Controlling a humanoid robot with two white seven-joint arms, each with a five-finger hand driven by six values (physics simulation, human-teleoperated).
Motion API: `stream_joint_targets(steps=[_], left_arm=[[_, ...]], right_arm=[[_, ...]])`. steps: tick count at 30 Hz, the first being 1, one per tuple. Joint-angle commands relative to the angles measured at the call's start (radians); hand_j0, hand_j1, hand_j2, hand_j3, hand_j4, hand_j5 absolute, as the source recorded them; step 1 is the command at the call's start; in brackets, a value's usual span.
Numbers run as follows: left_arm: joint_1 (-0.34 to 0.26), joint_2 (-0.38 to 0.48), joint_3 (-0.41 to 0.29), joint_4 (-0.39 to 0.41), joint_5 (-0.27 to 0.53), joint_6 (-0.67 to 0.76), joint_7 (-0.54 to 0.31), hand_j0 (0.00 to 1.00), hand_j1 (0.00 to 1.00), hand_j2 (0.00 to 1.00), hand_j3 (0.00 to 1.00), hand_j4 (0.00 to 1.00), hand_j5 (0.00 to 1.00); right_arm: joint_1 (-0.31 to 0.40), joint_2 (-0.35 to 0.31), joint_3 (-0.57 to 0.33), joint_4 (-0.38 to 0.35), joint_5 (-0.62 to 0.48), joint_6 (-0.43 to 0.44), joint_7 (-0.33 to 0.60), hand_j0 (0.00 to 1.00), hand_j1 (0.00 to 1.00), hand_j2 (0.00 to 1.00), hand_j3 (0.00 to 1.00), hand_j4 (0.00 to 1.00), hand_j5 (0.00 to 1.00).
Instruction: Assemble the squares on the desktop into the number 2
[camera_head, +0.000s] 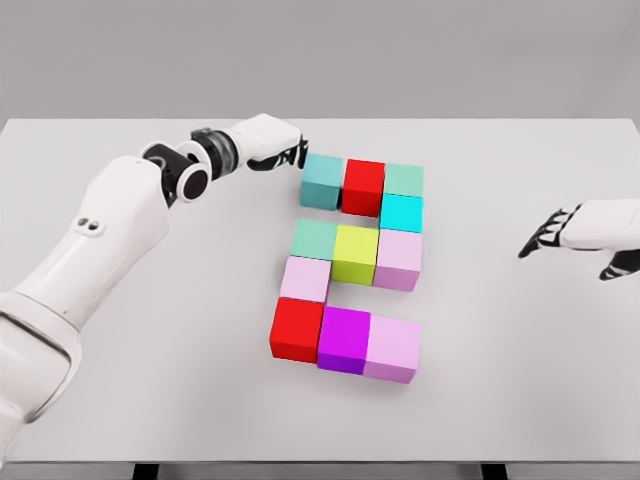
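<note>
Near: red cube (296, 329), magenta cube (344, 338), pink cube (392, 348) form base of 2, mid-table (150, 400). Right hand (575, 232) apart, fingers relaxed, empty. Far: left hand (283, 148) touching teal cube (322, 180); we can't tell finger state. We judge blocks rigid, light; hold opposite flat faces.

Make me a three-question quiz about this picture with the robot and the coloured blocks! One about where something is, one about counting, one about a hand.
1. Where is the yellow-green cube?
A. middle row
B. bottom row
C. off alone

2. How many red cubes are there?
A. one
B. two
C. four

3. What is the white right hand doing?
A. gripping a cube
B. open, holding nothing
C. pressing the red cube

Answers:
1 A: it sits between a teal cube and a pale pink cube.
2 B: one red cube on top, one at the bottom left.
3 B: its dark fingers are spread, away from the blocks, over the white table.
</note>
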Motion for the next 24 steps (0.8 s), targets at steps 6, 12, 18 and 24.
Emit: stream_joint_targets(steps=[6, 12, 18, 24], left_arm=[[0.000, -0.003, 0.001, -0.003, 0.001, 0.000, 0.002, 0.44, 0.44, 0.44, 0.44, 0.44, 0.44], [0.000, 0.012, 0.003, -0.006, 0.001, -0.002, 0.002, 0.47, 0.47, 0.47, 0.47, 0.47, 0.47], [0.002, 0.021, 0.004, -0.008, 0.002, -0.002, 0.002, 0.50, 0.50, 0.50, 0.50, 0.50, 0.50], [0.015, 0.021, 0.004, -0.005, 0.001, 0.000, 0.003, 0.50, 0.50, 0.50, 0.50, 0.50, 0.50]], right_arm=[[-0.002, -0.002, -0.008, 0.031, 0.000, 0.002, 0.000, 1.00, 1.00, 1.00, 1.00, 1.00, 1.00], [-0.003, -0.001, -0.008, 0.031, 0.000, 0.002, 0.000, 1.00, 1.00, 1.00, 1.00, 1.00, 1.00], [-0.003, 0.001, -0.005, 0.027, 0.000, 0.002, 0.000, 1.00, 1.00, 1.00, 1.00, 1.00, 1.00], [-0.002, 0.007, -0.004, 0.027, 0.000, 0.002, 0.000, 1.00, 1.00, 1.00, 1.00, 1.00, 1.00]])
